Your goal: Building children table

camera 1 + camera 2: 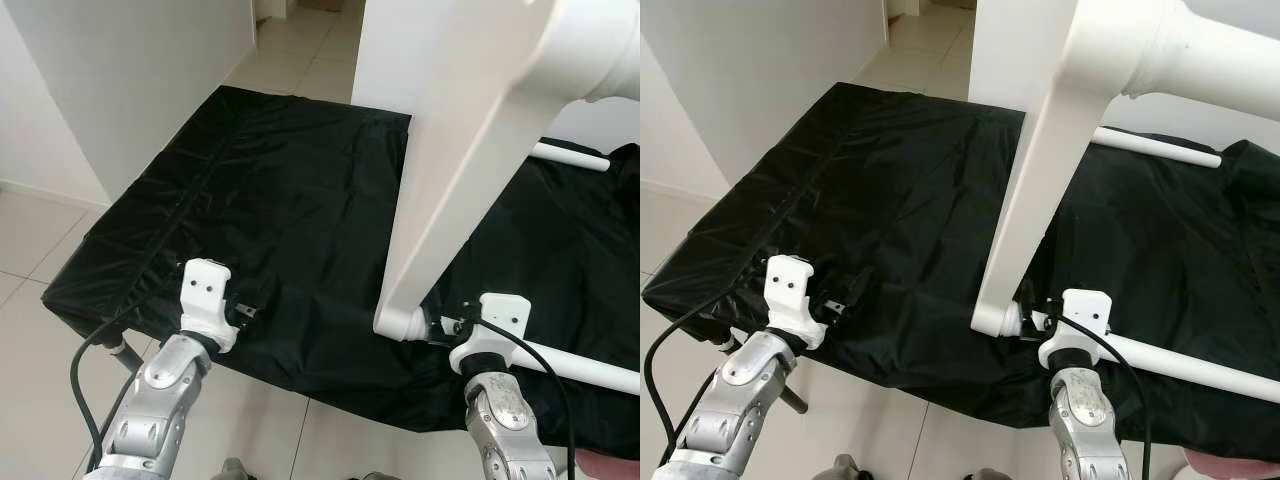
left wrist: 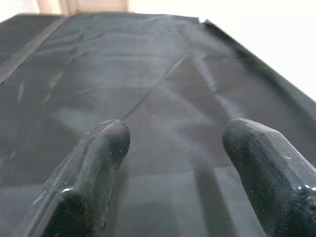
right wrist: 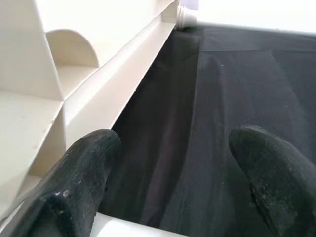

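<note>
White children's table (image 1: 470, 150) lies tipped on the black cover (image 1: 280, 200), one leg (image 1: 560, 362) running across just beside my right gripper (image 3: 173, 173), fingers spread, holding nothing. My left gripper (image 2: 173, 163), fingers apart, holds nothing above bare cover. Tiled floor (image 1: 300, 60) beyond; white wall (image 1: 120, 70) at my left.

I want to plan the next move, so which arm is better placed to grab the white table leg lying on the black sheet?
The right. The right gripper is open right beside the near end of the white table leg, next to the table frame. The left gripper is open over bare black sheet, well away.
</note>
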Tool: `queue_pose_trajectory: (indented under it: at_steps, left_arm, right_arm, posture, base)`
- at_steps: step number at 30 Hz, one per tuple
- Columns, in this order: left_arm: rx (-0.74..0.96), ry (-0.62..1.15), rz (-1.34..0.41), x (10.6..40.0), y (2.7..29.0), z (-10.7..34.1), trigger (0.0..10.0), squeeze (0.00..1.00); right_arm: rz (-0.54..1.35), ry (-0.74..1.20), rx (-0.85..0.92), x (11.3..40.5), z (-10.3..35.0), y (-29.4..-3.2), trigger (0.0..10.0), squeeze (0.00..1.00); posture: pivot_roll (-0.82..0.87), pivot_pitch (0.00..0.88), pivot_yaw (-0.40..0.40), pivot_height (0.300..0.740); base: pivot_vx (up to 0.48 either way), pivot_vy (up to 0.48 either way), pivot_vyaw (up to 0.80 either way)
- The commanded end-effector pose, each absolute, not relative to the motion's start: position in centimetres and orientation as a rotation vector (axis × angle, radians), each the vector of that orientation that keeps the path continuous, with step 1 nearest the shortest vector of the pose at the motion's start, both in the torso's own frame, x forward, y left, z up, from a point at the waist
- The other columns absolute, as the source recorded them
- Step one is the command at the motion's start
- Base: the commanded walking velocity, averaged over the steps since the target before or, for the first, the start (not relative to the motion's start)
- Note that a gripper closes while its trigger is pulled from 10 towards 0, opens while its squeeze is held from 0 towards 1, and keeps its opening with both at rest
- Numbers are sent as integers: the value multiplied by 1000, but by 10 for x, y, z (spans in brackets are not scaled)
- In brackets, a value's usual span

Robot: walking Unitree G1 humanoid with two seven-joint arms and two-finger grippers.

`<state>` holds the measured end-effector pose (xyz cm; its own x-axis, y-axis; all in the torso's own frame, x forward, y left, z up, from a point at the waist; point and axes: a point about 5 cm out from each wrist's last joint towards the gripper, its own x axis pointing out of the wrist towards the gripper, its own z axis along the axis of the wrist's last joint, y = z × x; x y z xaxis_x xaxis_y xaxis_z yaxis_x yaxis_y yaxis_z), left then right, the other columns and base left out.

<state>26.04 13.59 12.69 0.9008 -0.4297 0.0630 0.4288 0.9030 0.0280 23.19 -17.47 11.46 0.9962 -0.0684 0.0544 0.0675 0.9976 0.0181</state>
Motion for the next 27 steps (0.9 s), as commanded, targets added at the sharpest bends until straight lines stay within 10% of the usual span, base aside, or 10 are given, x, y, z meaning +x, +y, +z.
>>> queue_pose_trajectory:
  at_steps: [1, 27]
  left_arm:
    - [26, -46, -730, 250, 119, 125, 10000, 0]
    - [30, -45, -938, 227, 91, 150, 10000, 0]
  right_arm:
    - [-34, -26, 20, 231, 112, -172, 10000, 0]
    - [379, 55, 67, 241, 112, -125, 10000, 0]
  posture:
    - [-19, 56, -44, 740]
    - [18, 62, -79, 740]
  base:
    - [0, 0, 0]
    - [0, 0, 0]
